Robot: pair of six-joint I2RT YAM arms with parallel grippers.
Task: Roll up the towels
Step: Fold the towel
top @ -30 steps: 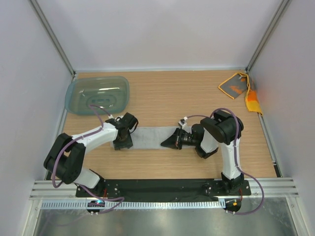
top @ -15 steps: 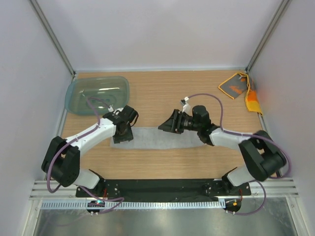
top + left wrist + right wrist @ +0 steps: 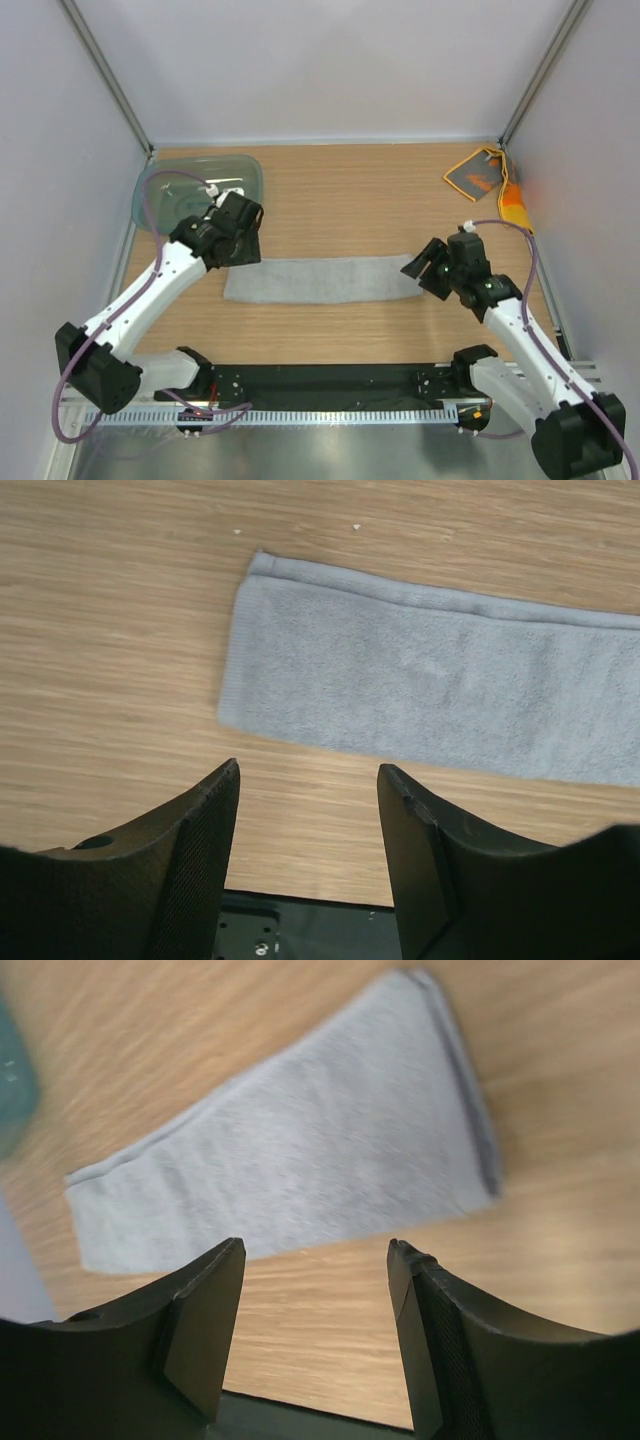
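Towel [image 3: 322, 281] flat, L tool [image 3: 308, 770], R tool [image 3: 315, 1245] parted

- Two towels in all: one light grey towel [image 3: 322, 280] and one orange towel [image 3: 490, 183] with a grey face
- One teal tub [image 3: 160, 188] of translucent plastic
- Two pincers: one left pincer [image 3: 308, 775] and one right pincer [image 3: 316, 1250]
- Two dark fingers [image 3: 180, 860] on each pincer, so four counted across the wrist views
- One wooden worktop [image 3: 350, 195] under them all
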